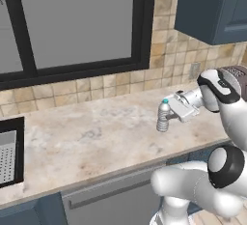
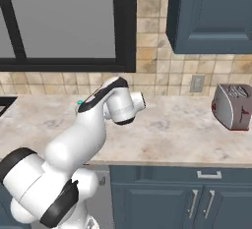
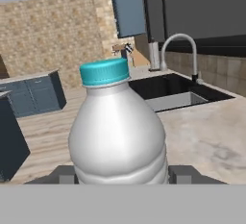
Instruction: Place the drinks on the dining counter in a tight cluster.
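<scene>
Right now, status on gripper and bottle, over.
Gripper closed around water bottle, jaws on its middle. Bottle upright, at the marble counter by the window. Sink beyond; nothing blocking.

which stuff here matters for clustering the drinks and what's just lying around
Job:
- water bottle, upright on the marble counter, blue cap
- gripper, fingers on either side of the bottle

Bystanders:
- toaster
- sink with faucet
- wall outlet
- window

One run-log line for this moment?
gripper: closed on water bottle | bottle: upright on marble counter by window | dining counter: not reached
</scene>
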Robot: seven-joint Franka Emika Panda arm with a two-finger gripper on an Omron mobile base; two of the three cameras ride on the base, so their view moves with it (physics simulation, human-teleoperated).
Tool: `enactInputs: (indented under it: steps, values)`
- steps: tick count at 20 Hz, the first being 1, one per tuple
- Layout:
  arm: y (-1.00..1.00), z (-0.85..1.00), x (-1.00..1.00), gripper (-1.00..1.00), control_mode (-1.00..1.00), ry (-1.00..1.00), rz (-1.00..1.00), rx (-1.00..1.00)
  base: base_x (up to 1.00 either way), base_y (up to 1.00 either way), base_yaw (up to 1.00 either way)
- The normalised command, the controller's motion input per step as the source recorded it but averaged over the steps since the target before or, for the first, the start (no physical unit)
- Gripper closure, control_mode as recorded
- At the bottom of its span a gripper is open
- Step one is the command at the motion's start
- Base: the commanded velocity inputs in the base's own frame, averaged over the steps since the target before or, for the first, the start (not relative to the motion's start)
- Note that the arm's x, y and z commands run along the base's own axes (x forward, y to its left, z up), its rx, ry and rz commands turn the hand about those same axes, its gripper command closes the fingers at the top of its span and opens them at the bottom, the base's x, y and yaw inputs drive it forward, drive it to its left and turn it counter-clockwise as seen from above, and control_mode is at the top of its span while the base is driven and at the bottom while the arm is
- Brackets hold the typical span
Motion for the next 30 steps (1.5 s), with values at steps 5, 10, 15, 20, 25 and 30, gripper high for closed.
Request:
enactInputs:
  steps: [5, 10, 15, 20, 25, 30]
  values:
    - [0.00, 0.00, 0.00, 1.00, 1.00, 0.00, 0.00, 0.00, -0.98, 1.00, 0.25]
    - [0.00, 0.00, 0.00, 1.00, 1.00, 0.00, 0.00, 0.00, -0.81, 1.00, 0.34]
    - [0.00, 0.00, 0.00, 1.00, 1.00, 0.00, 0.00, 0.00, -0.18, 0.98, 0.67]
    - [0.00, 0.00, 0.00, 1.00, 1.00, 0.00, 0.00, 0.00, 0.00, 0.79, 0.83]
    - [0.00, 0.00, 0.00, 1.00, 1.00, 0.00, 0.00, 0.00, 0.00, 0.27, 0.99]
    - [0.00, 0.00, 0.00, 1.00, 1.00, 0.00, 0.00, 0.00, 0.00, 0.08, 1.00]
